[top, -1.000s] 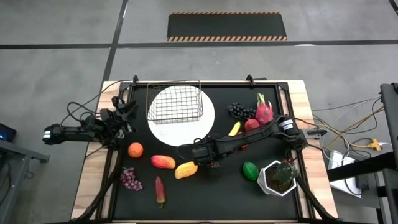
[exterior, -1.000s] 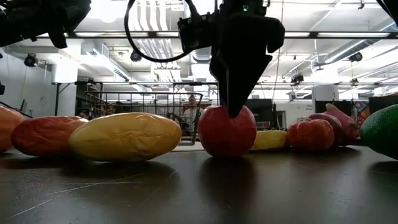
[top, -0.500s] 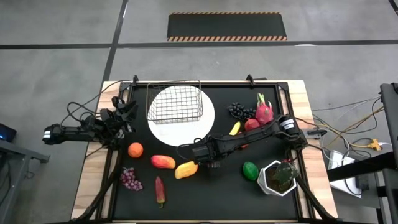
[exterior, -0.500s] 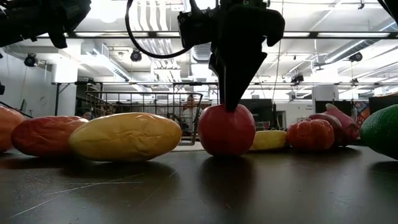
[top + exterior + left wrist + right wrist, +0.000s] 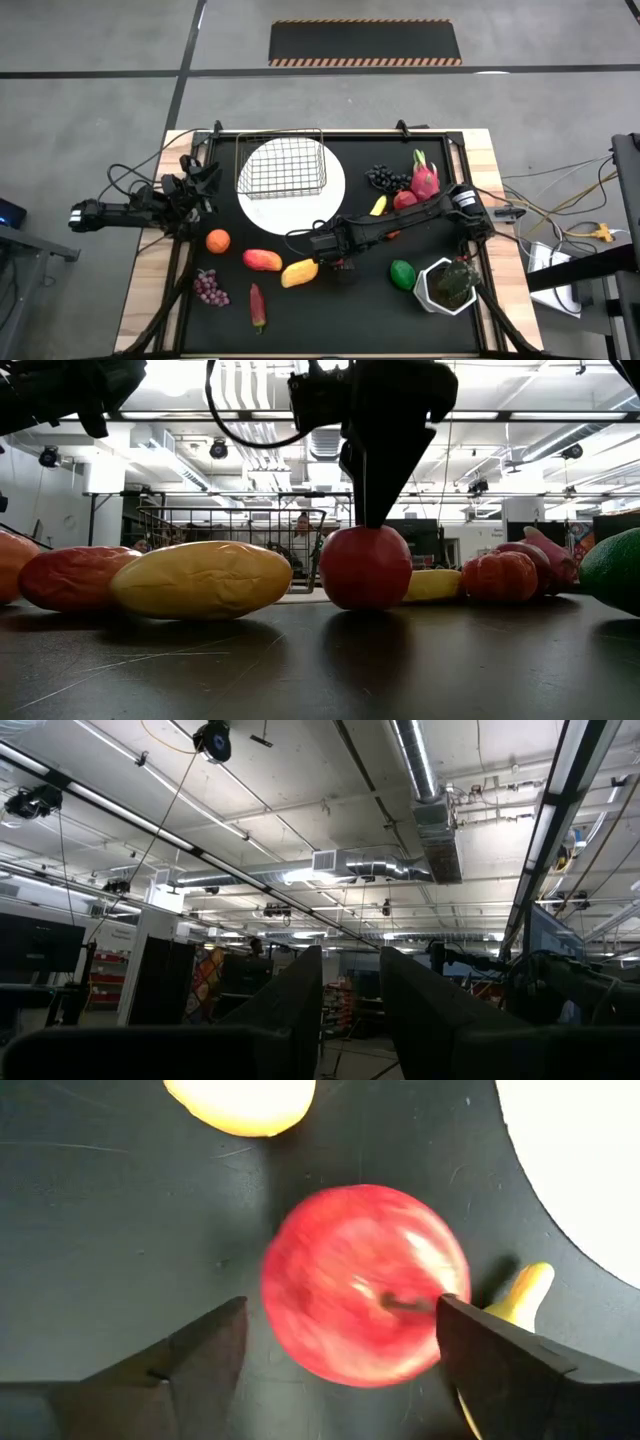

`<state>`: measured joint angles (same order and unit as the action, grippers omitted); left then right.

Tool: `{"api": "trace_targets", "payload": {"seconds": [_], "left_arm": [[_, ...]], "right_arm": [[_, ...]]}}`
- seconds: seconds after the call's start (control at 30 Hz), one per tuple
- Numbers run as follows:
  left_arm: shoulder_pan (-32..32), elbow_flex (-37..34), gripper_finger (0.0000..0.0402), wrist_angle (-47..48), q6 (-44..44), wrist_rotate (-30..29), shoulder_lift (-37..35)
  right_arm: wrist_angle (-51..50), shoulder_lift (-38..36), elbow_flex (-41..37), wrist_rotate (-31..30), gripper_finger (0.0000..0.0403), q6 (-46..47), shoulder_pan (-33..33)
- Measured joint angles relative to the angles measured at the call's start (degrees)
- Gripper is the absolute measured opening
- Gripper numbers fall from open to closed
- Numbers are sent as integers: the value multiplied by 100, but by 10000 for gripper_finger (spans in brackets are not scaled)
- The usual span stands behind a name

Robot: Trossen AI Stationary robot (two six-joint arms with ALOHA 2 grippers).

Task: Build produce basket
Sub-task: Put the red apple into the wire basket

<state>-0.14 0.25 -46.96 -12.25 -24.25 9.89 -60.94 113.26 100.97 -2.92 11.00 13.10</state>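
My right gripper (image 5: 338, 256) hangs open over a red apple (image 5: 365, 1285) that stands on the black mat. Its fingers point down on either side of the apple's top (image 5: 368, 532). The wire basket (image 5: 282, 165) stands on a white plate (image 5: 300, 205). On the mat lie an orange (image 5: 217, 240), two mangoes (image 5: 262, 260) (image 5: 299, 271), purple grapes (image 5: 209, 288), a chilli (image 5: 257, 305), a lime (image 5: 403, 272), a banana (image 5: 377, 207), a second apple (image 5: 405, 199), a dragon fruit (image 5: 424, 180) and dark grapes (image 5: 385, 178). My left gripper (image 5: 203, 183) waits at the left edge, with a narrow gap between its fingers (image 5: 305, 990). My right gripper comes at the red apple from above, pointing down, with its fingers apart. In the low view one fingertip (image 5: 372, 518) meets the apple's top, and in the wrist view one finger (image 5: 480, 1345) overlaps its edge near the stem. I cannot tell whether it touches.
A green plant in a white pot (image 5: 447, 285) stands at the mat's near right corner, close to the lime. The yellow mango lies just left of the apple. Cables run off the table's left and right sides. Bare mat shows along the near edge.
My right gripper has risen a little: in the low view its fingertip reached down over the apple's upper half a second ago and now ends at the apple's top. The apple stays where it was.
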Motion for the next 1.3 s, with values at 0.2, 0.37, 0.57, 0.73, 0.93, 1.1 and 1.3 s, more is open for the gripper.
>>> {"api": "trace_targets", "payload": {"seconds": [0.2, 0.37, 0.57, 0.73, 0.93, 1.1, 1.3], "left_arm": [[0, 0, 86, 4, 0, 0, 0], [0, 0, 86, 9, 0, 0, 0], [0, 0, 86, 44, 0, 0, 2], [0, 0, 86, 41, 0, 0, 2], [0, 0, 86, 41, 0, -2, 2], [0, 0, 86, 41, 2, 0, 2], [0, 0, 86, 41, 2, 0, 2]], "right_arm": [[14, -88, 0, -4, 348, 53, -15], [33, -75, 0, -2, 350, 203, -42], [175, -64, -52, 42, 350, 262, -39], [172, -64, -52, 41, 350, 500, -51], [172, -64, -55, -2, 362, 595, -76], [173, -64, -71, -4, 368, 567, -74], [230, -62, -151, -6, 368, 551, -74]]}}
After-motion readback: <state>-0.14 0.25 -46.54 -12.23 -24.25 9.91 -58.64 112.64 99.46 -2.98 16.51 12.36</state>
